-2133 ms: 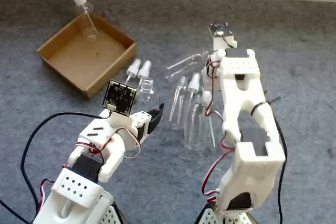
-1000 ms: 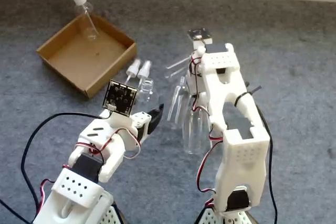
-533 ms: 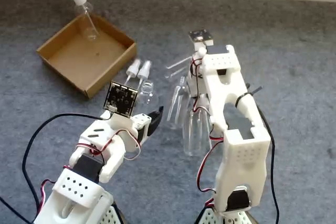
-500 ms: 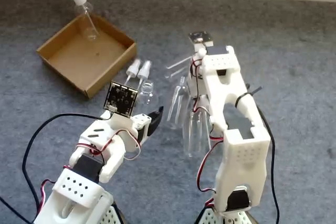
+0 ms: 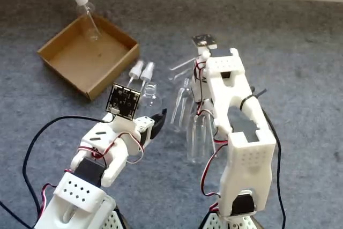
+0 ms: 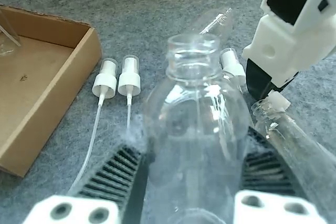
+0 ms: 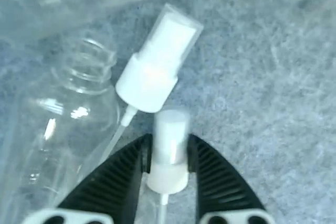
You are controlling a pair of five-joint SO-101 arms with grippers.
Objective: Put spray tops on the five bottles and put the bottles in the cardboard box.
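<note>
Partly cropped: 1 bottle (image 6: 194, 129) (base unseen)

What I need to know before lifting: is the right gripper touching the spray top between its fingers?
Touching. In the right wrist view the right gripper has both fingers pressed against the sides of the spray top, no gap visible.

High camera looks down from behind the arms (image 5: 236, 111), box (image 5: 80, 57) at upper left. Left wrist camera faces forward, close behind a bottle (image 6: 194, 129) — sharing box and loose tops (image 6: 129, 80) with the high view. Right wrist camera points down, near one top (image 7: 167, 153).
</note>
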